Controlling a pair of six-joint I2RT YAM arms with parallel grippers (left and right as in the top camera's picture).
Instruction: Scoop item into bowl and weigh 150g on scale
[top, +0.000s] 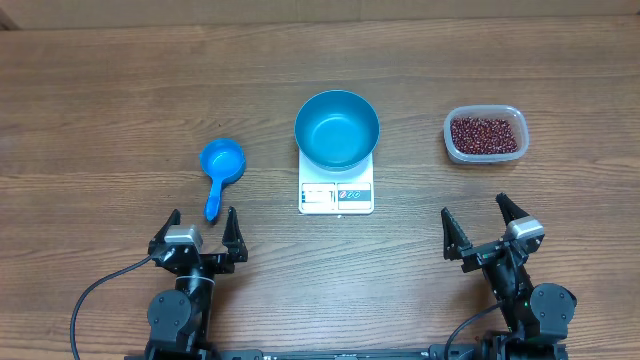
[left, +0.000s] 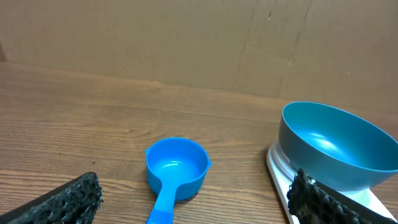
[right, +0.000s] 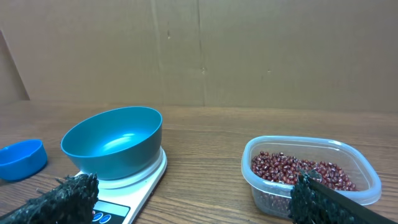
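Note:
An empty blue bowl (top: 337, 129) (left: 339, 146) (right: 114, 142) stands on the white scale (top: 336, 190) (right: 127, 198) at the table's centre. Dark red-brown beans (top: 486, 134) (right: 298, 170) fill a clear plastic tub (top: 485, 134) (right: 309, 176) at the right. A small blue handled scoop (top: 220, 172) (left: 175, 172) lies left of the scale, bowl end away from me. My left gripper (top: 202, 226) (left: 196, 199) stands open just short of the scoop's handle, holding nothing. My right gripper (top: 483, 215) (right: 194, 198) is open and empty, near the tub's front edge.
A brown cardboard wall (left: 186, 37) (right: 205, 50) backs the far edge of the wooden table (top: 100, 100). Black cables (top: 95, 295) trail beside both arm bases at the front edge.

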